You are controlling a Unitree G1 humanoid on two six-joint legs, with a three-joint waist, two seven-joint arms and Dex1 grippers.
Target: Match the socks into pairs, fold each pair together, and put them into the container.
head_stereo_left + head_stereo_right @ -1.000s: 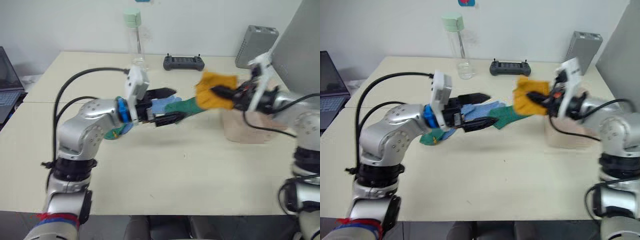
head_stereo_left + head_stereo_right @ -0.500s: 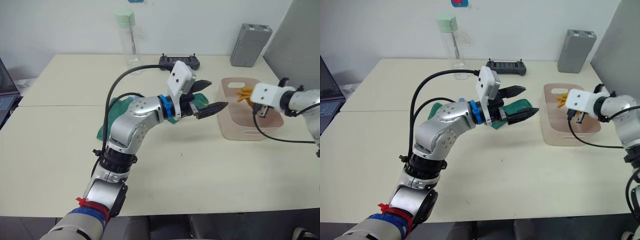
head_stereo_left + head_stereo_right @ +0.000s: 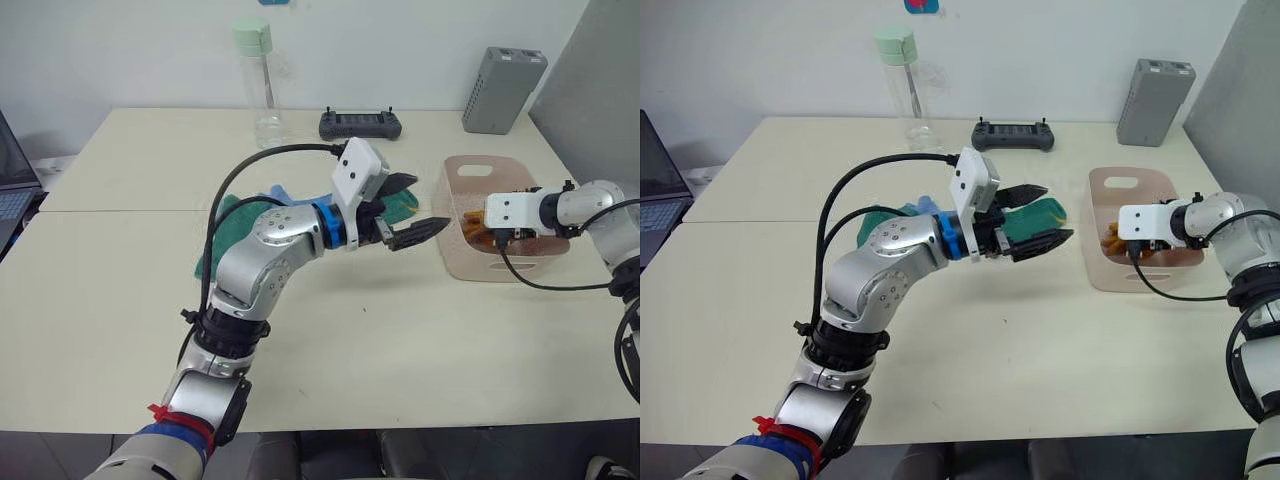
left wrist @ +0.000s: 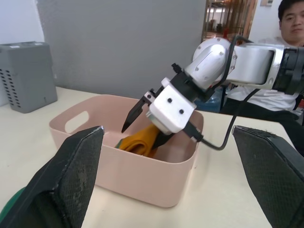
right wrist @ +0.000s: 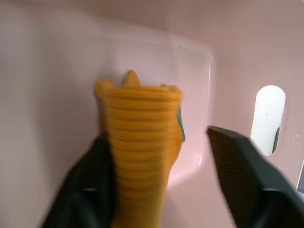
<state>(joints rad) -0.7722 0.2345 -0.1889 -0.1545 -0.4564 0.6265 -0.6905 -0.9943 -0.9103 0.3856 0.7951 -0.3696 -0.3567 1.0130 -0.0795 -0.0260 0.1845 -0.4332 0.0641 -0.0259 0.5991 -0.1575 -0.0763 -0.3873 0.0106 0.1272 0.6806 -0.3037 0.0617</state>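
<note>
One folded mustard-yellow sock bundle (image 5: 140, 156) lies between the right gripper's (image 4: 142, 126) spread fingers inside the pale pink plastic tub (image 3: 462, 262) — released, I judge — while the left gripper (image 3: 408, 211), fingers wide and empty, hovers past the green and blue socks (image 3: 232, 212) left unpaired on the worktop.

A yellow sock (image 4: 142, 138) is seen in the pink tub (image 4: 137, 175), with the right hand (image 4: 142, 121) spread wide over it.
</note>
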